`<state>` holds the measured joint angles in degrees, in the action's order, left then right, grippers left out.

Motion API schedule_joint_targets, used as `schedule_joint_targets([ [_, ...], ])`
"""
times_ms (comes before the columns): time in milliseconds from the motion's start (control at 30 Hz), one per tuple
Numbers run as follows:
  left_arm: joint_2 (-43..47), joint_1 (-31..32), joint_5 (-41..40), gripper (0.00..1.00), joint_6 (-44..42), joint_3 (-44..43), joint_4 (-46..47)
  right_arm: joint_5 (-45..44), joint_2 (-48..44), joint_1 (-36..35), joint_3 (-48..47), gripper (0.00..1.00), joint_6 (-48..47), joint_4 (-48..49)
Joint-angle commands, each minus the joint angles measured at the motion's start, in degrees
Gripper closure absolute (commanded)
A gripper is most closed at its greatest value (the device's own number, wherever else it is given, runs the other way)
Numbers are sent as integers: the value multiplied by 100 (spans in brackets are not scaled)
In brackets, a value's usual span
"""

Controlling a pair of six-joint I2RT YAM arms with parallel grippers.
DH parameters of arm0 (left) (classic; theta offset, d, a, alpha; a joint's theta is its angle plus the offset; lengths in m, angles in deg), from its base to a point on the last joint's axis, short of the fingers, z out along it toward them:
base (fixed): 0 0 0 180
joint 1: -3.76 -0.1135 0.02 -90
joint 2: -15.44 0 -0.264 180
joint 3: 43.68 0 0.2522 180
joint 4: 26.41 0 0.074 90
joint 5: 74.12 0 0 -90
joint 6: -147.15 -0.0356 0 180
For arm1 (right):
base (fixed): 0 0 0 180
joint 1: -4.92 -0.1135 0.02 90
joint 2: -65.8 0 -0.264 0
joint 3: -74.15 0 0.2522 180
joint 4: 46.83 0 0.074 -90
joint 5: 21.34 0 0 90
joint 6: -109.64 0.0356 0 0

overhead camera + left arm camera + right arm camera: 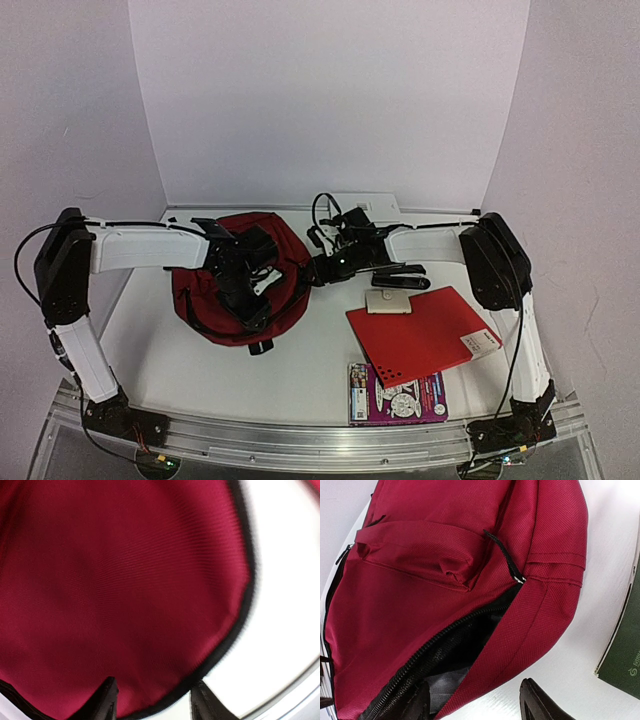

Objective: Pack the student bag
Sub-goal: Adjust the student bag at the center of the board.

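Far on the left, my left gripper (156, 706) hangs low over the dark red soft cloth backpack (195, 292). In its own camera the two black fingers (107, 702) stand apart. I see only red cloth and a black edge past them, with nothing pinched.

The backpack lies flat on the white table (300, 370), left of the middle, under the left arm. Its black zip (445, 636) is pulled partly open on the side that faces the right arm. I can see some grey lining (445, 685) in the gap. I cannot see anything packed inside.

Next comes my right gripper (477, 705), right at that open side. Its fingers are spread too. One sits by the zip mouth and the other is over the bare table, with the bag's lip between them, not squeezed.

Further right, the things still lie out on the table: a long black thing (405, 281), a small cream box (388, 301), a flat bright red folder (415, 335) and a picture book with a purple edge (400, 395) partly under it.

So I think we are near the start. The bag is open, but the packing itself is all left to do.
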<state>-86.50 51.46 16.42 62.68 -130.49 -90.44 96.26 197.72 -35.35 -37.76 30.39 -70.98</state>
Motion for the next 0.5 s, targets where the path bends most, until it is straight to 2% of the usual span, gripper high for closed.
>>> schedule_joint_targets([
  [0, -302, 14, -441, 68, -46, -282, -259, 63, -259, -7, -16, 39, 50, 83],
  [33, -327, 15, -435, 78, -32, -299, -262, 73, -260, -7, 4, 39, 60, 87],
  [100, -303, 24, -292, 92, -18, -346, -221, 87, -236, -7, 25, 39, 72, 94],
  [167, -258, 74, -35, 99, -2, -401, -155, 54, -162, -9, 1, 39, 78, 104],
  [300, -82, 332, 947, 100, 53, -642, 5, -50, 50, -7, -170, 39, 68, 138],
  [400, 219, 431, 1695, 100, 208, -665, 472, -79, 217, -7, -348, 39, 68, 154],
  [467, 468, 432, 1833, 100, 327, -652, 734, -77, 286, -8, -465, 40, 83, 170],
])
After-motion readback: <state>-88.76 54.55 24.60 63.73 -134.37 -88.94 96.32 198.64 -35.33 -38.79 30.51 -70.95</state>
